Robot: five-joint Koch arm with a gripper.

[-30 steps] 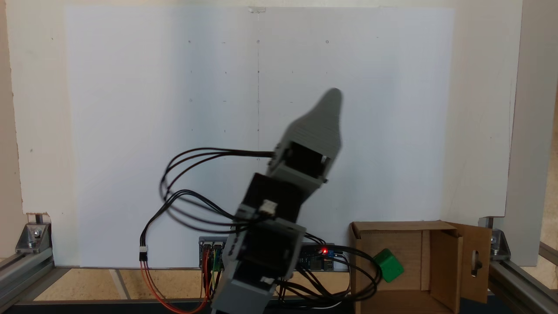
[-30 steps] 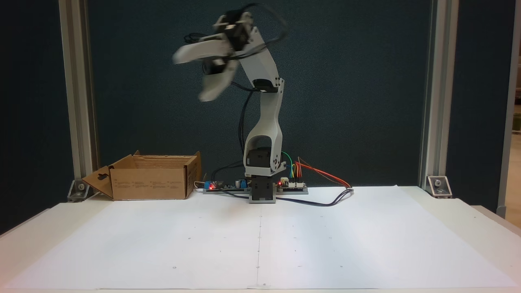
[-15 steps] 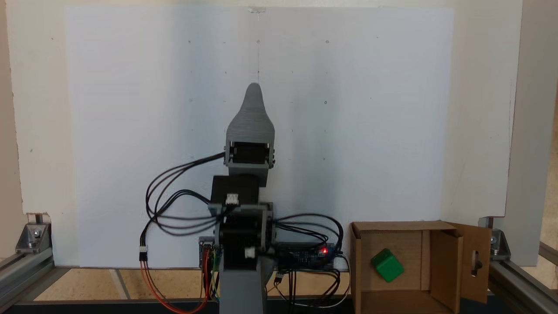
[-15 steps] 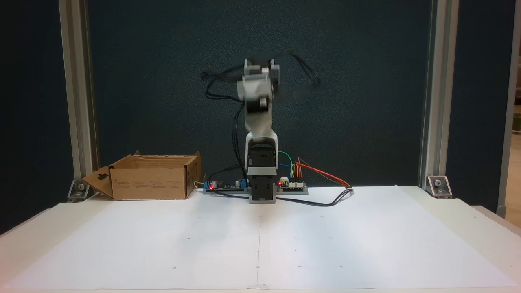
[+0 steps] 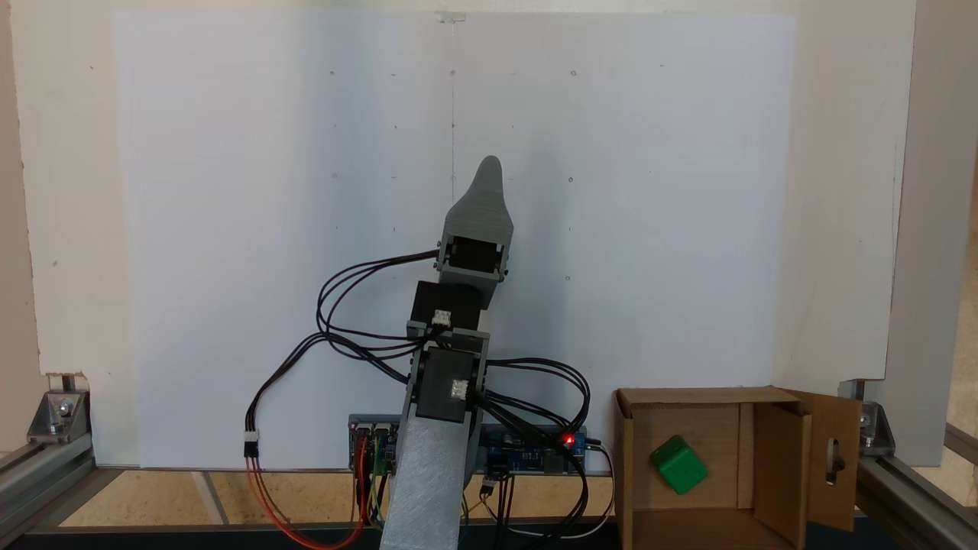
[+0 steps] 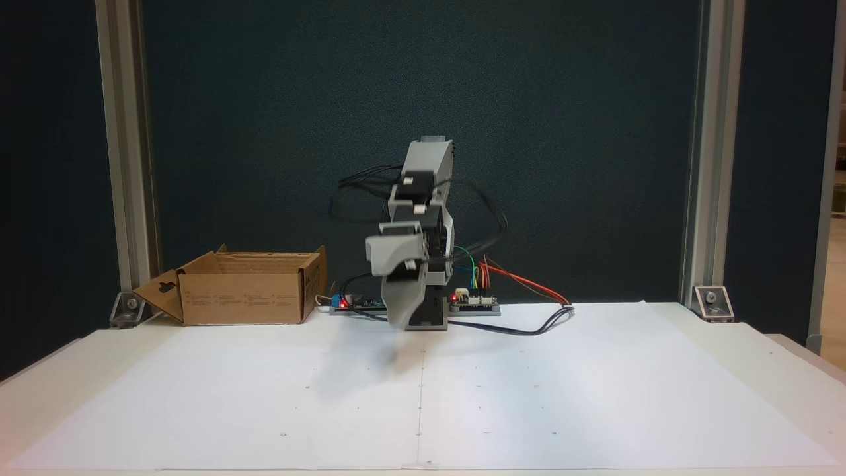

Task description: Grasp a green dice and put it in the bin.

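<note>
The green dice (image 5: 678,464) lies inside the bin (image 5: 691,396), a brown cardboard box at the lower right of a fixed view, with nothing touching it. In the other fixed view the bin (image 6: 244,294) stands at the left, and its walls hide the dice. My gripper (image 5: 489,164) reaches out over the white paper, well away from the bin and left of it. Seen from the front, the gripper (image 6: 396,324) points toward the camera, low over the table in front of the arm's base. Its jaws overlap, so their state is unclear. Nothing shows between them.
A white paper sheet (image 6: 423,390) covers the table. The circuit boards (image 6: 472,301) and loose cables (image 5: 359,336) sit by the arm's base. Aluminium frame posts (image 6: 125,165) stand at both sides, with corner brackets (image 5: 57,412) at the table's edge.
The arm has swung from slightly toward the bin back to the middle and folded down low over the table. The gripper was partly open a second ago. The dice stays in the bin.
</note>
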